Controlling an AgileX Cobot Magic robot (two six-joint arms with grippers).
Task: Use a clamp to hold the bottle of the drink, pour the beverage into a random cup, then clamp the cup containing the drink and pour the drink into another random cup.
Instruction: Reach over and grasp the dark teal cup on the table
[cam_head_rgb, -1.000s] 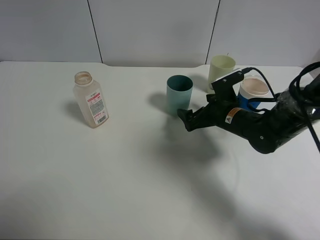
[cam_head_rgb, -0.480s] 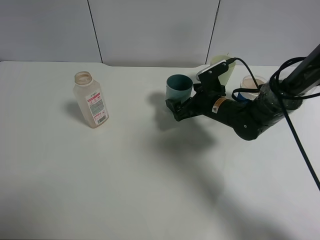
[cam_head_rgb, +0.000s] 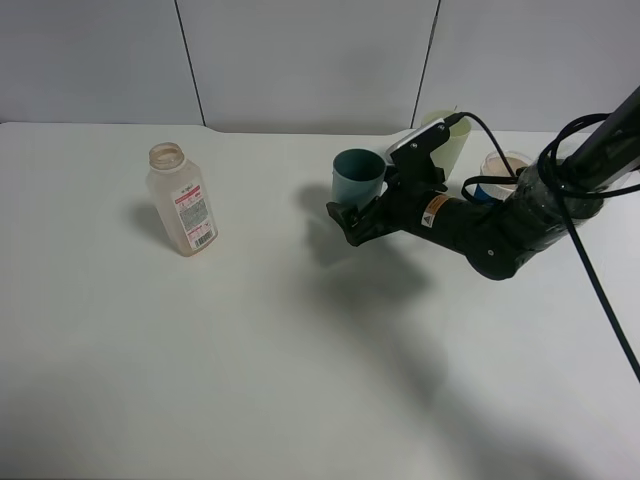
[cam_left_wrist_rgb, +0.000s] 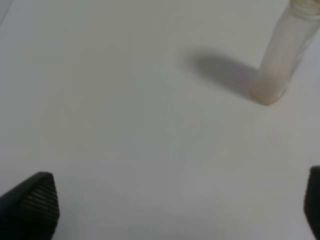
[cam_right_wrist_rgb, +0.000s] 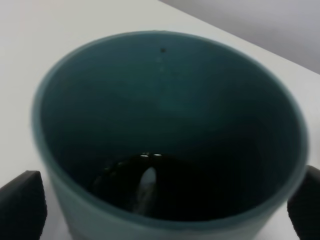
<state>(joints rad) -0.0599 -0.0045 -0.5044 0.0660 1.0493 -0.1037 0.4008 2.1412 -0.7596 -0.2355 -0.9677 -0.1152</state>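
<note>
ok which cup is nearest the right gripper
The teal-green cup, sitting between the right gripper's fingers; the yellow-green cup and blue-banded cup stand behind its arm.

No legible text in any view.
- Bottle (cam_head_rgb: 181, 212): white label (cam_head_rgb: 194, 212) with a pink-red band across the top, print lines below, barcode (cam_head_rgb: 203, 240) at the foot. Characters too small to read.
- Right arm (cam_head_rgb: 480, 235): small orange-and-white sticker (cam_head_rgb: 434, 210) with a dark symbol, wording not resolvable.
- Wrist views: no lettering visible.
</note>
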